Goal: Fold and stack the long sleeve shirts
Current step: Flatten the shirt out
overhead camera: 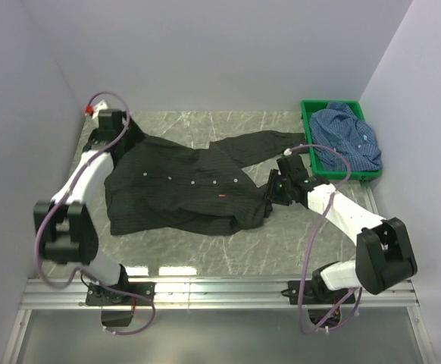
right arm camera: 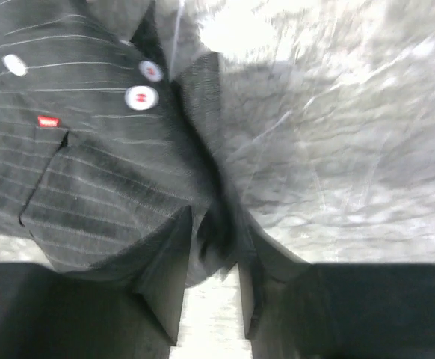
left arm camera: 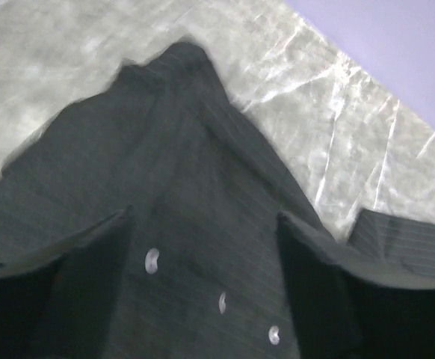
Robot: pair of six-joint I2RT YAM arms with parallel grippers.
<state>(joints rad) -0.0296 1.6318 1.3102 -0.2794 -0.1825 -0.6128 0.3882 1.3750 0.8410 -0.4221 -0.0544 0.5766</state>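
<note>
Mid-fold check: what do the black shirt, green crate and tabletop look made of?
Black shirt: soft woven cloth, matte; it creases and shows fine pale stripes. Green crate: probably rigid plastic, from its slight sheen and moulded rim. Tabletop: marble-look stone or laminate, pale-veined, glossy; which, I cannot tell.

Pale lavender walls (overhead camera: 220,53), grey marbled tabletop (overhead camera: 205,250) (glossy near edge), aluminium rail (overhead camera: 220,292)

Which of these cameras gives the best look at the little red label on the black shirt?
The right wrist view: the red label sits close up on the black shirt. The top view shows it only as a tiny red speck. The left wrist view shows dark cloth and buttons, but no label.
</note>
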